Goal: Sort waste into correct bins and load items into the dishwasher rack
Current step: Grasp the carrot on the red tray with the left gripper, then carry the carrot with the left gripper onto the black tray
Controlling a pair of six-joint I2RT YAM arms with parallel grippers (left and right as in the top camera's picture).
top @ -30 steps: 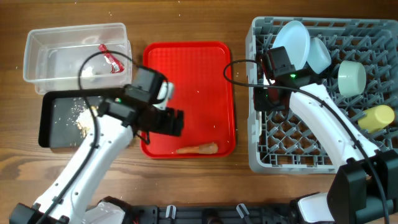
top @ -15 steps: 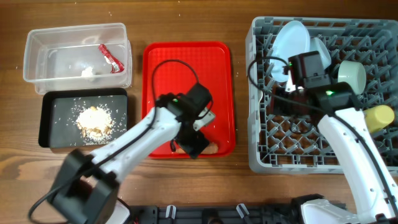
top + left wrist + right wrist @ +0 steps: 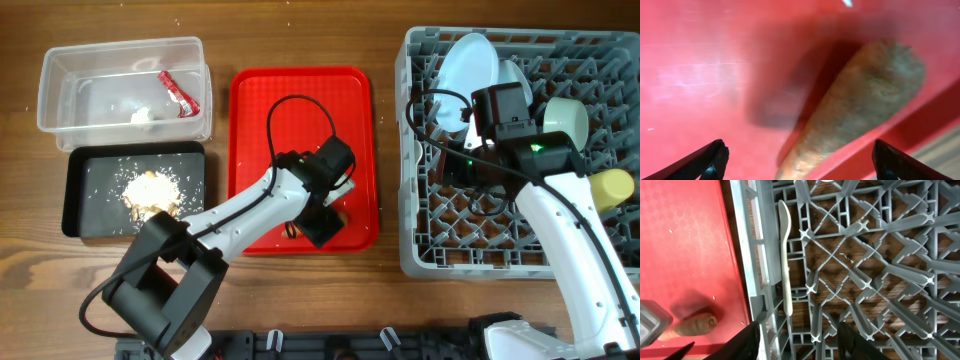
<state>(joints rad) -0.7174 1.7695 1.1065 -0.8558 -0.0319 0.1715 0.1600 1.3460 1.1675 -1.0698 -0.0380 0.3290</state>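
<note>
From overhead, the left arm (image 3: 240, 208) is seen reaching across the red tray (image 3: 300, 110), and the left jaws are set low over the tray's near edge, so that the carrot, visible there half a second ago, is now almost wholly covered. The right arm (image 3: 560, 215) is held over the rack (image 3: 420, 240), little changed since then. The red wrapper (image 3: 178, 90) and white scrap (image 3: 142, 115) lie in the clear bin (image 3: 60, 70). The crumbs (image 3: 150, 190) are heaped in the black bin (image 3: 80, 215) on the wooden surface (image 3: 30, 290). The plate (image 3: 470, 62), two bowls (image 3: 565, 122) and yellow cup (image 3: 610, 186) are lodged in the rack. In the left wrist view, the carrot (image 3: 860, 100) is seen lying on the tray against its raised edge, and the left jaws are spread wide to either side of it, with both fingertips (image 3: 715, 157) clear of it. In the right wrist view, the right jaws are parted and nothing is held. The spoon (image 3: 785, 260) lies flat in the rack just inside its left wall, and the carrot's blunt end shows on the tray beyond.
</note>
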